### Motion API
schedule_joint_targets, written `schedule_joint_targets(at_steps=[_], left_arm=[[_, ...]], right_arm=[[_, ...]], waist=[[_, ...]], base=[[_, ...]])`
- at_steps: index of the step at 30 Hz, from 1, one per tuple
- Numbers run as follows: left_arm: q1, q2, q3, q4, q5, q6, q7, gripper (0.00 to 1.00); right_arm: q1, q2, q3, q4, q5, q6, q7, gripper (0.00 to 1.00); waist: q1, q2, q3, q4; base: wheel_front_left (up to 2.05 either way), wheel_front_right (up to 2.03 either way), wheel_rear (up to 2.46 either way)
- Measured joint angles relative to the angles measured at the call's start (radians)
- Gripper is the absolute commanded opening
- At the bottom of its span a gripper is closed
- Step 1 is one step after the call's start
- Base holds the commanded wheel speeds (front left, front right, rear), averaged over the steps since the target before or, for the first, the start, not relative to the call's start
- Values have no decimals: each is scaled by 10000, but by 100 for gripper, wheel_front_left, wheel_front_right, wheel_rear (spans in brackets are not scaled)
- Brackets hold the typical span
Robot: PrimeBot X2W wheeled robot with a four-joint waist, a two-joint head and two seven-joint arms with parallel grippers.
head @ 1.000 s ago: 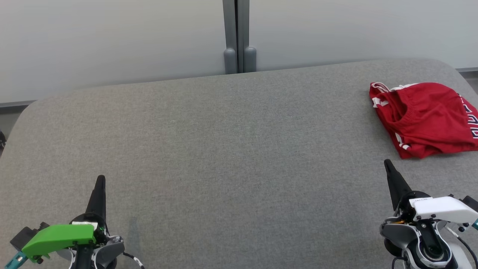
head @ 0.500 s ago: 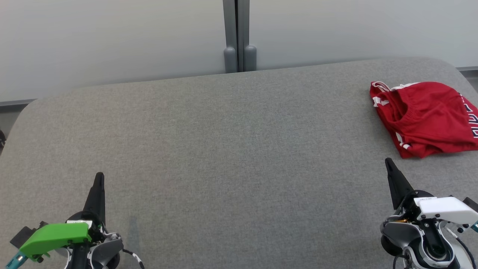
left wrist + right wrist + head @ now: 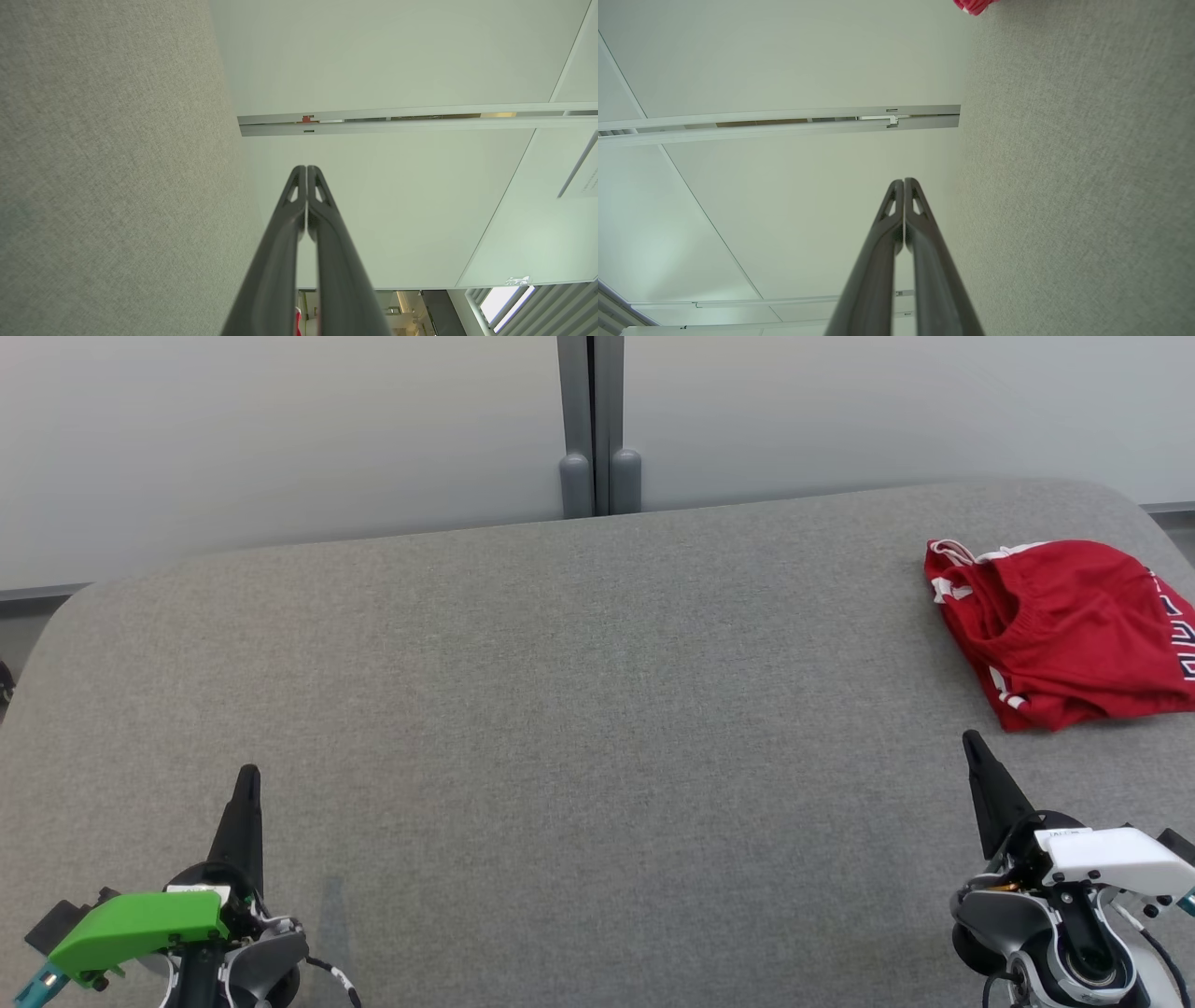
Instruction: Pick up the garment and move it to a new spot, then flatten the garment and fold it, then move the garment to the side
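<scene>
Red cloth in a soft, rumpled wedge, the garment (image 3: 1064,635) lies at the far right of the table (image 3: 560,709). Its right side runs off the edge of the head view, so the dark and white lettering along that side is cut off and cannot be read. In the right wrist view only a red sliver of it peeks in at the top edge. White striped trim marks its far left corner, and a gathered, elastic-looking seam curves across the top layer. The table is covered in a grey, felt-like weave with rounded corners, and behind it stand smooth pale wall panels (image 3: 280,448) joined by a grey post (image 3: 593,429). The left gripper (image 3: 247,775), under a green cover, and the right gripper (image 3: 971,739), under a white one, are both partly cut by the bottom edge. Each has its slim, dark, tapering fingers pressed together, holding nothing. The right one points toward the garment's near corner, close to it but apart.
</scene>
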Motion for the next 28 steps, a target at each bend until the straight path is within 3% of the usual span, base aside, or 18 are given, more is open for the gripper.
schedule_joint_targets(at_steps=[28], left_arm=[[-1,0,0,0,0,0,0,0]], right_arm=[[-1,0,2,0,0,0,0,0]], waist=[[0,0,0,0]], base=[[0,0,0]])
